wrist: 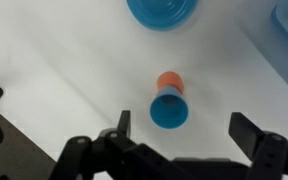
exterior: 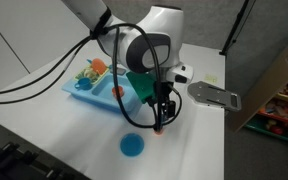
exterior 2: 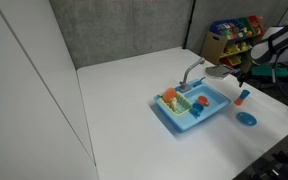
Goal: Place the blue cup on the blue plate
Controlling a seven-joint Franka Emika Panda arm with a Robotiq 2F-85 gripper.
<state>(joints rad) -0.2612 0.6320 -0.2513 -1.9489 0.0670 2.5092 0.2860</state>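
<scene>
The blue cup (wrist: 170,108) stands on the white table with its open mouth up, and an orange piece (wrist: 170,80) shows right under or behind it. My gripper (wrist: 187,130) is open. Its fingers hang above the cup without touching it. In both exterior views the gripper (exterior: 162,118) (exterior 2: 246,82) hovers just over the cup (exterior 2: 243,96). The blue plate (wrist: 162,12) lies flat a short way off, empty, and shows in both exterior views (exterior: 132,146) (exterior 2: 246,119).
A light-blue toy sink (exterior: 96,96) (exterior 2: 196,112) holding small toys stands close by, with a grey faucet (exterior 2: 194,72). A grey flat piece (exterior: 214,95) lies near the table edge. A shelf of toys (exterior 2: 234,35) stands beyond the table.
</scene>
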